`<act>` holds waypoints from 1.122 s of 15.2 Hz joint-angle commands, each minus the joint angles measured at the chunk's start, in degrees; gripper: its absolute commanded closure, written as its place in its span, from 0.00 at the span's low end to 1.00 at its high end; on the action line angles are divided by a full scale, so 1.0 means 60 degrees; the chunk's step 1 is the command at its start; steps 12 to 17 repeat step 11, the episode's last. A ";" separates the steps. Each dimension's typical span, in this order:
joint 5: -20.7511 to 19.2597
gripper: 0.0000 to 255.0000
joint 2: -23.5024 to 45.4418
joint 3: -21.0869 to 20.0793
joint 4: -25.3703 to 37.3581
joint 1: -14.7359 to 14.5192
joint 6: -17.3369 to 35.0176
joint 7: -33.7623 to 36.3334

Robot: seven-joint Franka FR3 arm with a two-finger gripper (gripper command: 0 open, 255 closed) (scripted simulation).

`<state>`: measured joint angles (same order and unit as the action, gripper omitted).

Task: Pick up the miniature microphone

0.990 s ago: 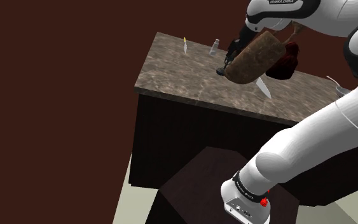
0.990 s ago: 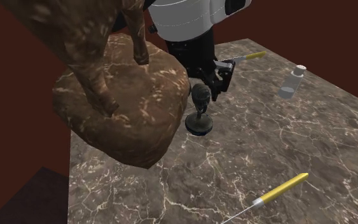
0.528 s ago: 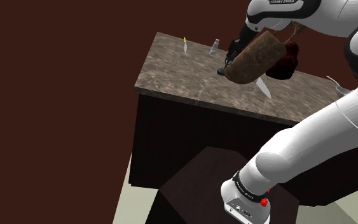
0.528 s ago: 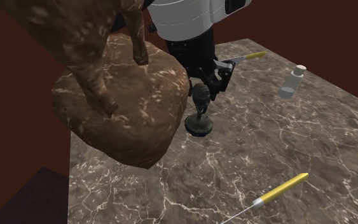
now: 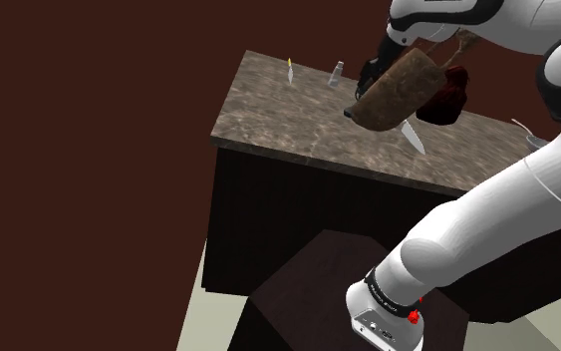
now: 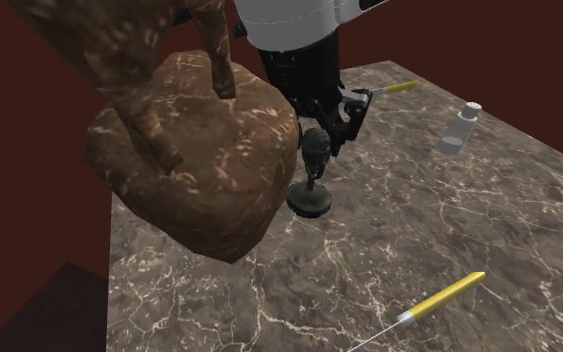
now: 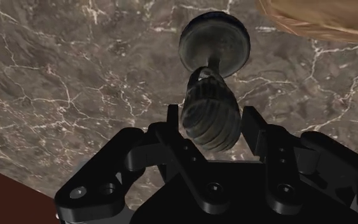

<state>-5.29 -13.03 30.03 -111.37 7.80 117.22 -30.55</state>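
Grips the mic by its dark ribbed head with the black tool, clenched on it, fingers pressed close on either side. Upright on a thin stem over a round dark base, with that base down on the marbled grey-brown surface. In the second exterior view, placed toward the far part of the surface, under the wrist coming in from 12 o'clock. At 9 o'clock of the mic there, just beside it, a brown statue: animal legs on a rock-like lump, the lump tilted, its edge overlapping the mic's base in that view; touching or apart, cannot tell. At 2 o'clock of the mic, well apart, a small clear bottle with a pale cap, upright. At 1 o'clock, past the tool, a knife with a yellow handle, flat on the surface. At 5 o'clock, well apart and near the surface's near edge, a second knife, its yellow handle pointing to 2 o'clock. In the shoulder view, white arm up from the dark stand at 5 o'clock and over to the surface at 1 o'clock, with the statue in front of the wrist. At the statue's 3 o'clock there, a dark red thing, too unclear to name. Dark cabinet under the slab, red-brown wall behind.
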 commanded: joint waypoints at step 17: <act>0.0135 1.00 0.0201 -0.0012 0.1512 -0.0054 -0.1340 -0.0078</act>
